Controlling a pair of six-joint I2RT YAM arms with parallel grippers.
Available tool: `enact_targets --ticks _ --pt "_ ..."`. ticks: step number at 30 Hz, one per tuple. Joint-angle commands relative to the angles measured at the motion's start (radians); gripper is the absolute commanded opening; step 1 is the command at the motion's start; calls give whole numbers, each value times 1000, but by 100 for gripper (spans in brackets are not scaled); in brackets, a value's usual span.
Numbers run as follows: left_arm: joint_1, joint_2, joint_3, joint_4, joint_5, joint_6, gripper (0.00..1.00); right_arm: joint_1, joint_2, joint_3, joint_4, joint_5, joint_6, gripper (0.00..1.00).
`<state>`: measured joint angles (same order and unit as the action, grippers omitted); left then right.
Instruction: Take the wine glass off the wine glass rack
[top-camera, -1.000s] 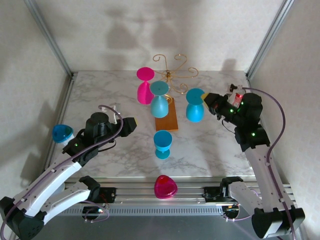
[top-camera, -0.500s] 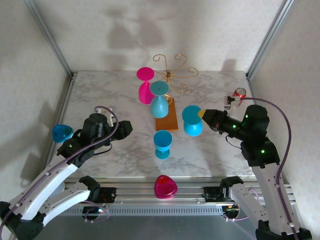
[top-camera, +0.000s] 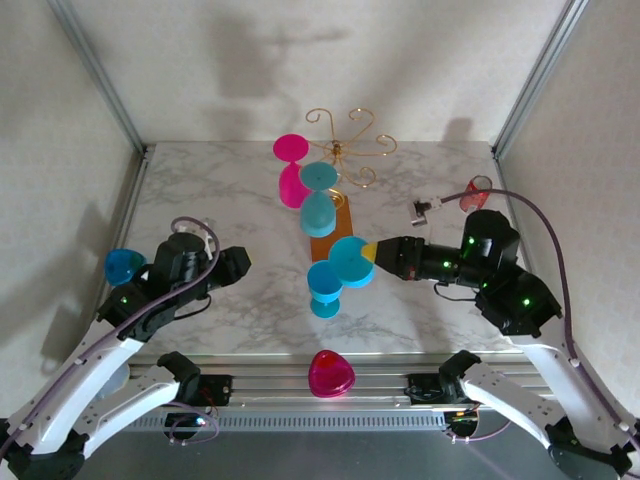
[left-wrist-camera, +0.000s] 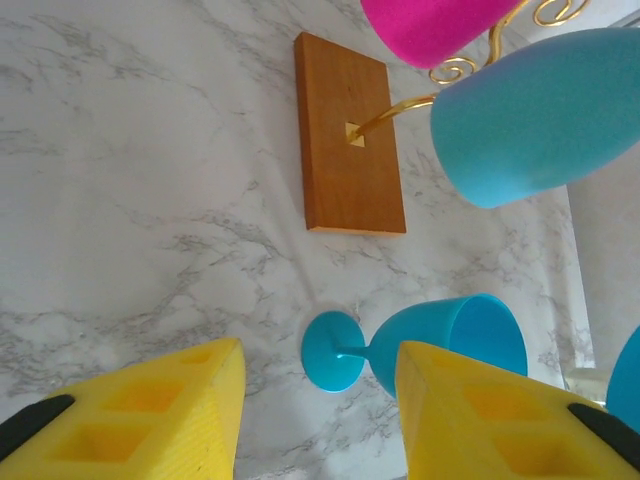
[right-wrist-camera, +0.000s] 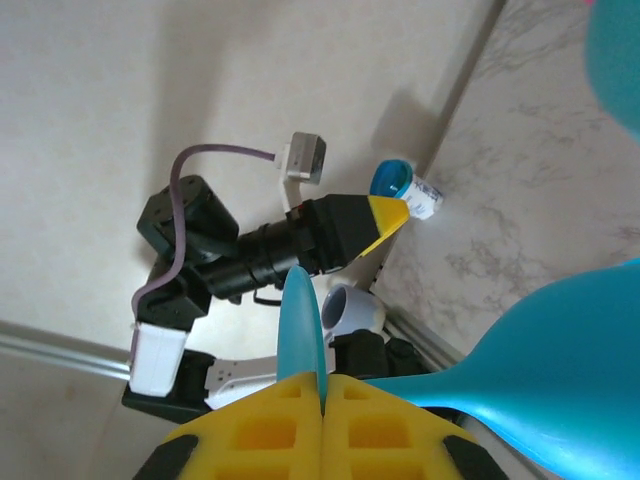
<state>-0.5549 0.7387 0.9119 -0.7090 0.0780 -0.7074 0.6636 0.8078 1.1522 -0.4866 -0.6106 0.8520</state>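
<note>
One wine glass (top-camera: 348, 262) is hanging clear of the wine glass rack (top-camera: 340, 150), foot pinched by the right gripper (right-wrist-camera: 320, 385); the left gripper (left-wrist-camera: 318, 390) is waiting spread.

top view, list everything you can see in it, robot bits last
rack: 1, gold wire on brown wooden base, back middle of table
blue glasses: 3, blue, one hung on rack, one upright on table in front of the base, one held upside down by its foot
white container: 1, blue top, beyond table's left edge
pink glass: 1, pink, hung on rack
container: 1, crimson, on near rail
red thing: 1, red, right edge of table, too small to tell
table: 1, white marble
left hand: 1, black, left of middle, open, empty
right hand: 1, black, yellow tips, shut on held glass's foot
</note>
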Motion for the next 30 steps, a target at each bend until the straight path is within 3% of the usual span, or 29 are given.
enact_targets --ticks 1,4,10,30 --pt "-6 -15 29 -64 -39 -19 44 78 53 58 36 71 -59 0" --pt "-5 -37 14 -82 -47 -28 44 174 124 88 76 89 -83 0" --pt "-5 -86 4 -119 -64 -45 45 274 275 153 114 107 -144 0" --pt "-3 -140 22 -346 -122 -137 49 324 566 269 215 39 -282 0"
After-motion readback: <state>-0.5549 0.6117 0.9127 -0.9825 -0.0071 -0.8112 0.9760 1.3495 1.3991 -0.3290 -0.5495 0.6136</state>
